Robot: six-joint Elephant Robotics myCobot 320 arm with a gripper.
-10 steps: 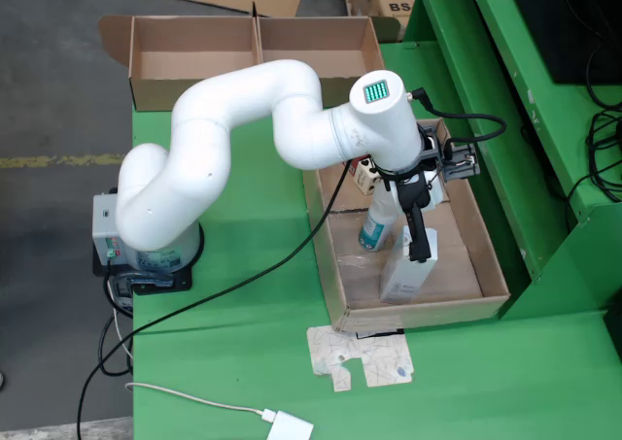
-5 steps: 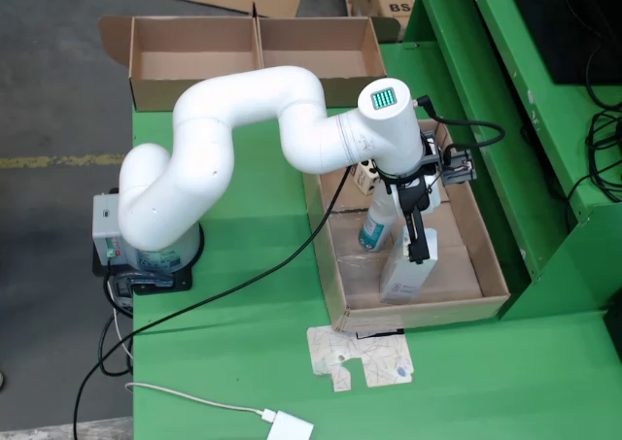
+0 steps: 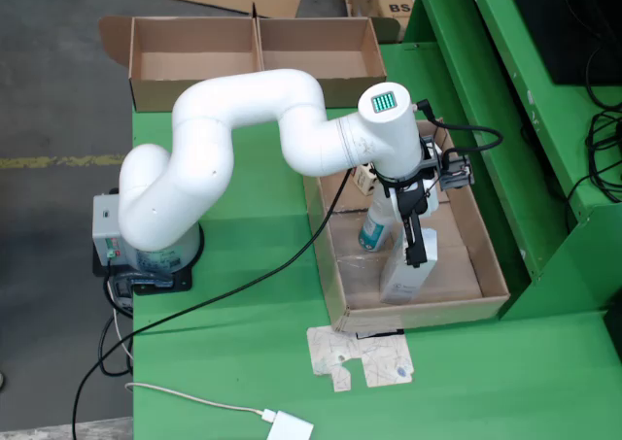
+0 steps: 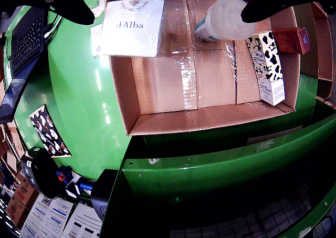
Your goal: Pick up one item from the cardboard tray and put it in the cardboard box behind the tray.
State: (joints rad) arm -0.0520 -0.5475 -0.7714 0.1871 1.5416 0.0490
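Hovering gripper over cardboard tray, fingers spread wide, holding nothing | d'Alba carton and bottle are standing just beneath | risking: a finger descending onto the carton top, tipping it against the bottle | cardboard box is waiting.

floor: grey concrete, yellow line | table: green (glossy) | shelving: green, possibly metal

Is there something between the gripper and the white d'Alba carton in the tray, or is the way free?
Nothing visible blocks it. The gripper hangs directly over the white d'Alba carton, its fingers apart. The bottle stands beside the carton, not between them. Whether the fingers touch the carton cannot be told.
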